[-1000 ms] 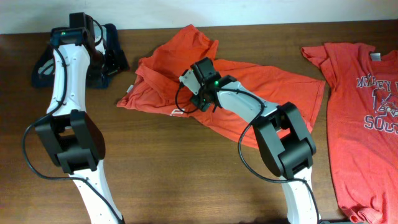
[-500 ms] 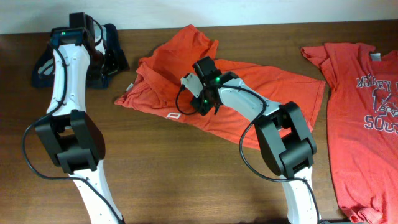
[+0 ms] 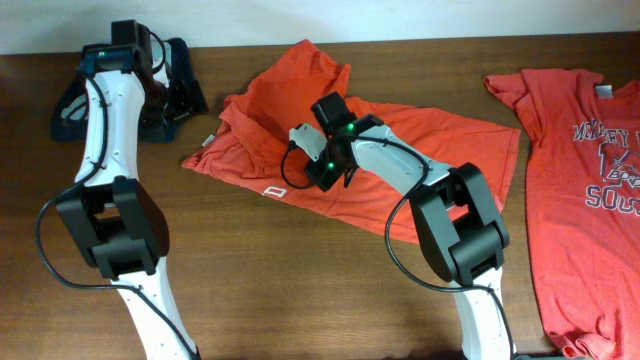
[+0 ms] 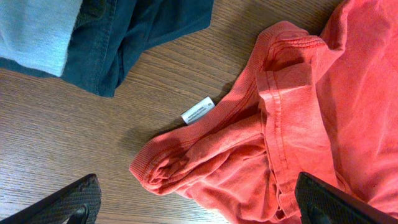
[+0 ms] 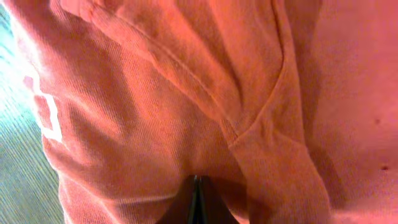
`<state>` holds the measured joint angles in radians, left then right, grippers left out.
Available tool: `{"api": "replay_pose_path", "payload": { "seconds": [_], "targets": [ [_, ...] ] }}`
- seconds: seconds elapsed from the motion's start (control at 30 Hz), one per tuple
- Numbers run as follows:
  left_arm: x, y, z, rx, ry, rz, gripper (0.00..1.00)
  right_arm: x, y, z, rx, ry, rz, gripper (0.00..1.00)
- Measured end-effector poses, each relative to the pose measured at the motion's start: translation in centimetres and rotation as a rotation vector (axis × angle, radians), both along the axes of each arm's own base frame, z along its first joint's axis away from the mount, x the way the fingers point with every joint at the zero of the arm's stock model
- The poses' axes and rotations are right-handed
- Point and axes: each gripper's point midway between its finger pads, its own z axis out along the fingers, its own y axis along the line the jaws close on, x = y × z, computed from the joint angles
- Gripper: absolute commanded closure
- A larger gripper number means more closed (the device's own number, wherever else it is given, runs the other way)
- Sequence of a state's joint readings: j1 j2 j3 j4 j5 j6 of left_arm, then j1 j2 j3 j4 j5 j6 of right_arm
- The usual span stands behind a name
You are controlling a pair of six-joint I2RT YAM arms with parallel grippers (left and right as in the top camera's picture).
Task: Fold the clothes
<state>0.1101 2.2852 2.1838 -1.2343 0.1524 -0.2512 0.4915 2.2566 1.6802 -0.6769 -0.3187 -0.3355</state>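
Dark brown wooden tabletop (image 3: 300,290) is seen from above, backed by a pale wall. Three garments are counted on it: one dark blue garment (image 3: 188,95) and two orange-red T-shirts. The crumpled T-shirt (image 3: 430,130) at the middle is taken as landmark. Well to its left, at the far edge, the dark blue garment is bunched. Above the gap between that garment and the crumpled T-shirt's left edge the left gripper (image 4: 199,204) is held, its jaws spread wide and nothing grasped. A small white label (image 4: 198,111) is shown lying on the wood just beside the shirt's ribbed hem. On the landmark shirt's left half the right gripper (image 3: 325,172) is pressed down, its jaws shut with no fabric between them. Well to its right the second T-shirt (image 3: 585,200) is spread flat, white lettering upward, and is cut by the picture's edge.
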Motion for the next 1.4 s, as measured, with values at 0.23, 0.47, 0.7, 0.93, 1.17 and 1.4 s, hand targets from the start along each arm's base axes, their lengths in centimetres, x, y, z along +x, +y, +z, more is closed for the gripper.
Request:
{"api": "replay_pose_path", "payload": {
  "seconds": [0.23, 0.47, 0.7, 0.93, 1.17, 1.4],
  "targets": [
    [0.0, 0.0, 0.0, 0.0, 0.0, 0.0, 0.01, 2.0, -0.3, 1.2, -0.035, -0.074, -0.026, 0.91],
    [0.0, 0.0, 0.0, 0.0, 0.0, 0.0, 0.01, 1.9, -0.7, 1.0, -0.056, -0.071, -0.032, 0.93],
    [0.0, 0.0, 0.0, 0.0, 0.0, 0.0, 0.01, 0.8, -0.9, 0.7, -0.064, -0.02, -0.028, 0.94],
    [0.0, 0.0, 0.0, 0.0, 0.0, 0.0, 0.01, 1.5, -0.9, 0.9, -0.066, -0.055, -0.036, 0.93],
    [0.0, 0.0, 0.0, 0.0, 0.0, 0.0, 0.01, 2.8, -1.6, 0.9, -0.113, -0.115, -0.062, 0.93],
    [0.0, 0.0, 0.0, 0.0, 0.0, 0.0, 0.01, 3.4, -1.8, 1.2, -0.117, -0.136, -0.075, 0.93]
  ]
}}
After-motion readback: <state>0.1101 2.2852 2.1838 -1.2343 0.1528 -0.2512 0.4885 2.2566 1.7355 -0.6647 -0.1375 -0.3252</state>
